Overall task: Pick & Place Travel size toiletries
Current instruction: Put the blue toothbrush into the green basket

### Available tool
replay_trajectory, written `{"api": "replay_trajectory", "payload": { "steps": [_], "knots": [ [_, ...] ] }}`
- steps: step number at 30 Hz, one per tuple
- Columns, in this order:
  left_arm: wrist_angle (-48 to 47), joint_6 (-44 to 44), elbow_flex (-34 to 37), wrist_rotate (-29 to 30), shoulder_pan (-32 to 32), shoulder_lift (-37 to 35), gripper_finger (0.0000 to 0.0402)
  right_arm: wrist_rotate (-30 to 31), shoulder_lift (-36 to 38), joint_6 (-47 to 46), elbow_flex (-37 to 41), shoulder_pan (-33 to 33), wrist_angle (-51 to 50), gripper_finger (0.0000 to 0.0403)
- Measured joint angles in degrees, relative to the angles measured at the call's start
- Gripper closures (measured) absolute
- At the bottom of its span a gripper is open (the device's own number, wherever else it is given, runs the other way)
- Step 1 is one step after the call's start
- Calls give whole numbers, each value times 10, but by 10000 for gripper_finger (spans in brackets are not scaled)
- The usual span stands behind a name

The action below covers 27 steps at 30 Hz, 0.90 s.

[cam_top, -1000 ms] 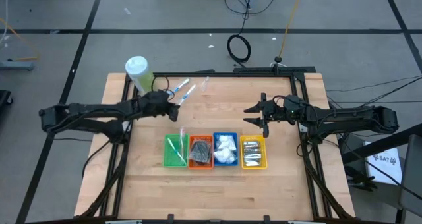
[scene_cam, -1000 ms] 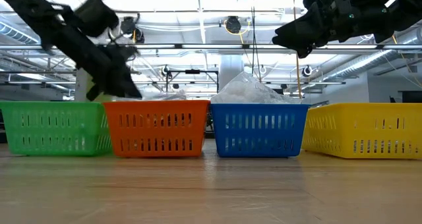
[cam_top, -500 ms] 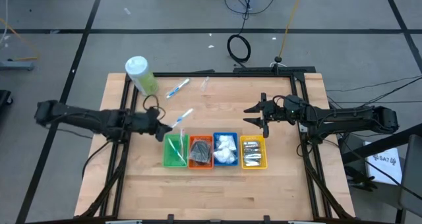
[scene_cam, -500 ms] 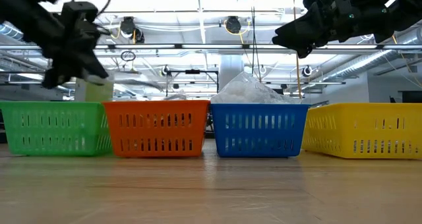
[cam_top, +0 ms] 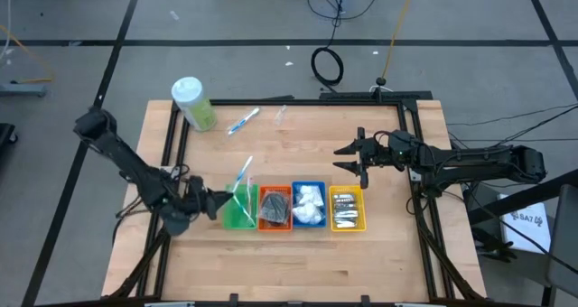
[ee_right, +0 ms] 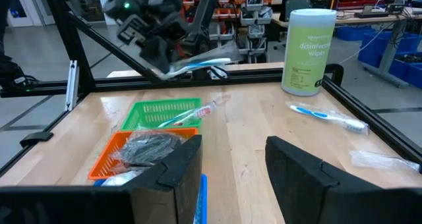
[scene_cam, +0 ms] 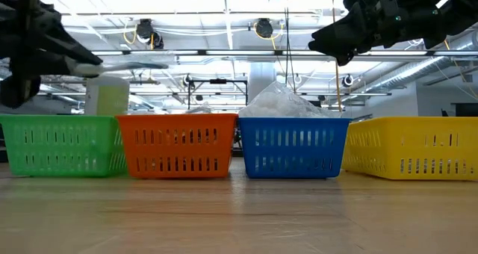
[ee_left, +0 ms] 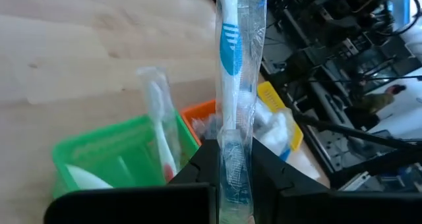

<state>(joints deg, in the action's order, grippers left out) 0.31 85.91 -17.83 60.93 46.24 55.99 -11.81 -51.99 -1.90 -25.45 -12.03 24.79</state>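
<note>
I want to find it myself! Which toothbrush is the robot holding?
Find the row of four coloured bins and go to the green bin at its left end. Just above it, the left gripper holds a wrapped toothbrush in the air. The other toothbrush lies flat beside the big pale-green bottle.

even overhead light falls on the table (cam_top: 298,253), with soft, faint shadows. in the low view bright ceiling lamps (scene_cam: 261,26) glare across the top of the frame. the left wrist view is blurred; the wrapped stick (ee_left: 234,85) smears through its centre.
</note>
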Motion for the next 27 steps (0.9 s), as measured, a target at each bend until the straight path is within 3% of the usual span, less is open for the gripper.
{"api": "replay_trajectory", "payload": {
  "steps": [8,14,27],
  "knots": [
    [149,30,0,-24,28,161,352,-2,0,-2,0,0,-1,248],
    [172,68,0,-63,32,218,343,-3,0,-6,0,0,-3,248],
    [175,7,0,-46,29,208,166,-3,0,-5,0,0,-3,248]
  ]
}}
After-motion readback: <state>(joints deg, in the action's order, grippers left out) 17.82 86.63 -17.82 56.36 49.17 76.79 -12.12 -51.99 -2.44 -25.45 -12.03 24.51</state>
